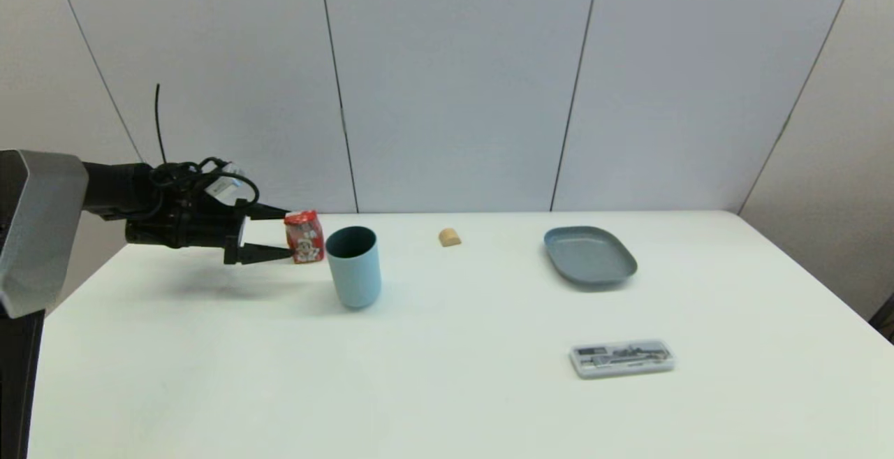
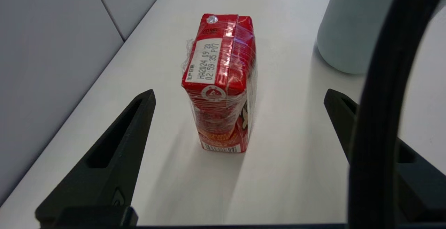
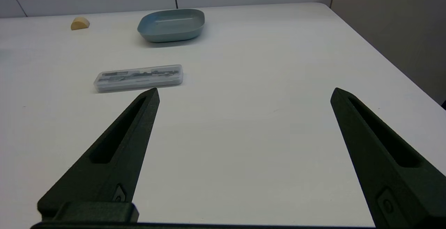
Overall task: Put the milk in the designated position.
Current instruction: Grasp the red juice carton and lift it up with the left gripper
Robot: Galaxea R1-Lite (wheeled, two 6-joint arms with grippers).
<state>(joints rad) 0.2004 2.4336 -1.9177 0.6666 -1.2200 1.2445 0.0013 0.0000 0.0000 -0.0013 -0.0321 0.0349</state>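
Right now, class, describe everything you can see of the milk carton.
The milk carton is a small red box wrapped in clear film, with a white date label on top, a barcode low on its narrow side and a cartoon face on its broad side. It stands upright on the white table, left of the blue cup, untouched before the left gripper with its open jaws.

The white table [image 1: 447,389] stands against a wall of pale grey panels [image 1: 454,82] divided by thin dark vertical seams. To the table's right, a beige partition [image 1: 838,165] meets its far corner.
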